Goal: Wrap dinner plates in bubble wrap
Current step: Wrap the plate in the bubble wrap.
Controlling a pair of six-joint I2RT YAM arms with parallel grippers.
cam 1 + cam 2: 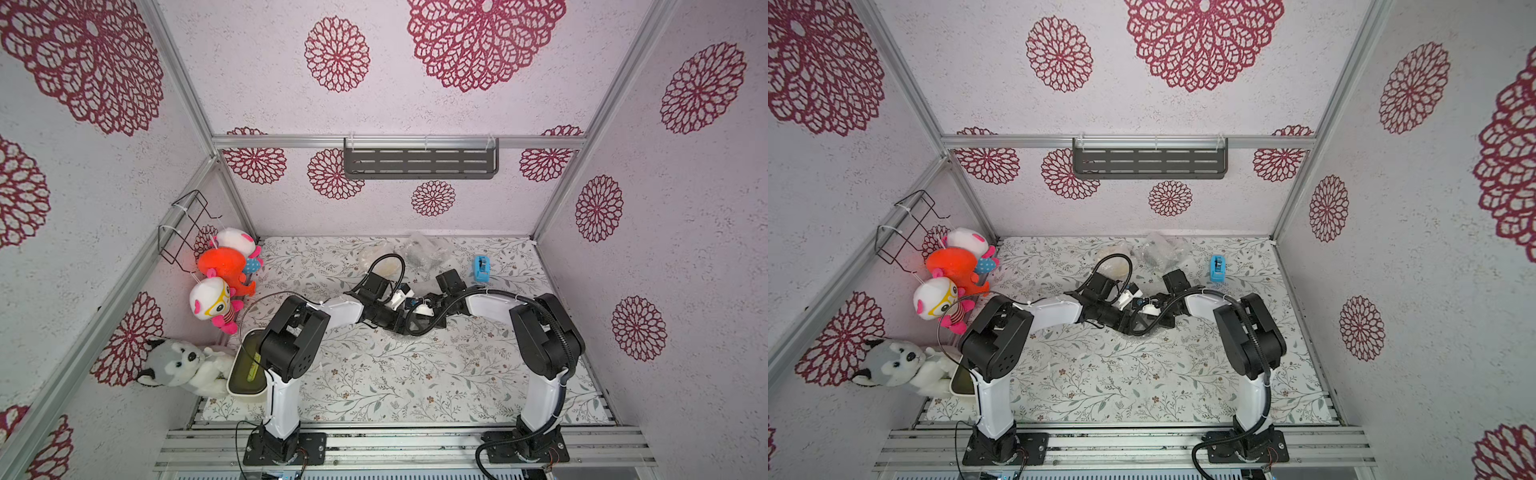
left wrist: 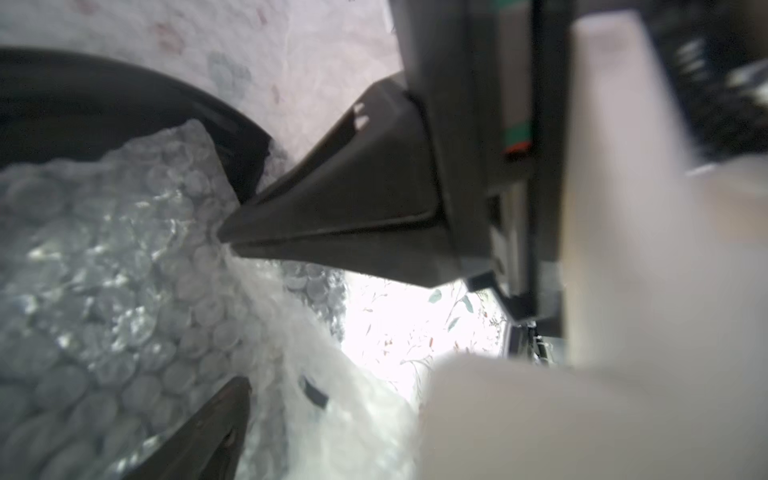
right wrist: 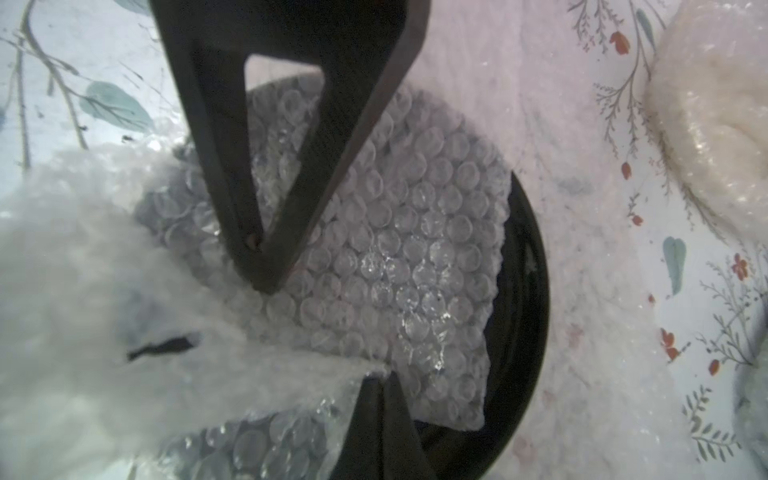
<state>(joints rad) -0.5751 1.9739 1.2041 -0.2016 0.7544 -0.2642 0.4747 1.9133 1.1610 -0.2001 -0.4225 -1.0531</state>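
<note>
Right end effector (image 3: 266, 282) is pressed shut, its tip pinching a fold of the bubble wrap (image 3: 395, 249) over the black plate (image 3: 524, 291). Left end effector (image 3: 316, 365) is spread. I see one finger (image 3: 380, 415) at the fold's edge with nothing closing against it. A dark sliver shows through the wrap beyond the fold; can't tell if that's its partner.

Wrap covers most of the plate face, with one arc of black rim bare. More hazy sheet lies flat on the bench (image 1: 374, 374) beside the plate. In both top views the plate is mid-bench under the two wrists, mostly hidden by them.

Just behind it a cream plate (image 3: 715, 108) sits in wrap. Beside that, near the back wall, is a crinkled wrapped bundle (image 1: 424, 251), contents unclear. Blue tape dispenser (image 1: 482, 268) stands further right. Cream tub (image 1: 245, 376) is at the bench's near left corner.
</note>
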